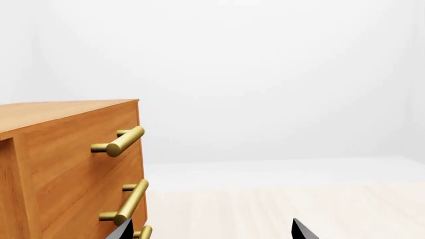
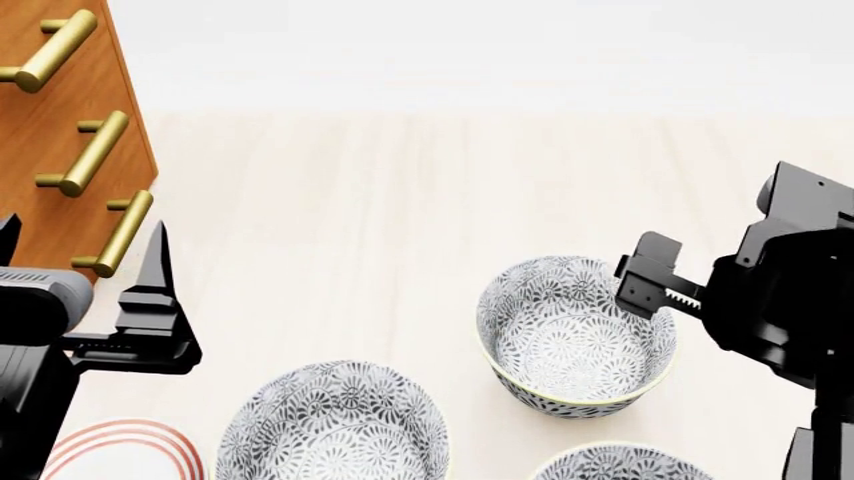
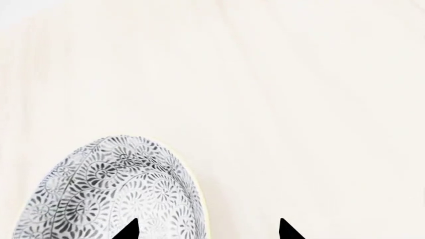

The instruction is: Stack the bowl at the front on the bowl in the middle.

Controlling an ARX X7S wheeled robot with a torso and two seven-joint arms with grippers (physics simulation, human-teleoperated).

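R gripper (image 2: 651,282) hangs over the far-right rim of the bowl at the front (image 2: 577,335), the bowl farthest out on the pale wood tabletop (image 2: 400,200). In the R wrist view its fingers are spread w/ nothing between them but the bowl's side wall. One tip sits over the patterned inside and the other outside over bare table, so it straddles the rim but isn't clamped. Can't tell whether the tips have reached rim height.

The bowl in the middle (image 2: 334,425), judged by depth, lies nearer the robot and to the L of the front bowl, well apart from it. So once gripped, the carry runs back and leftward across the table. A third bowl (image 2: 614,465) sits nearest, just below the front one, so keep the lift clear of it.

L gripper (image 1: 212,233) is also spread and empty, parked by the wooden drawer cabinet (image 2: 54,120) w/ brass handles, a red-ringed plate (image 2: 120,450) below it. R arm is clearly nearer the job
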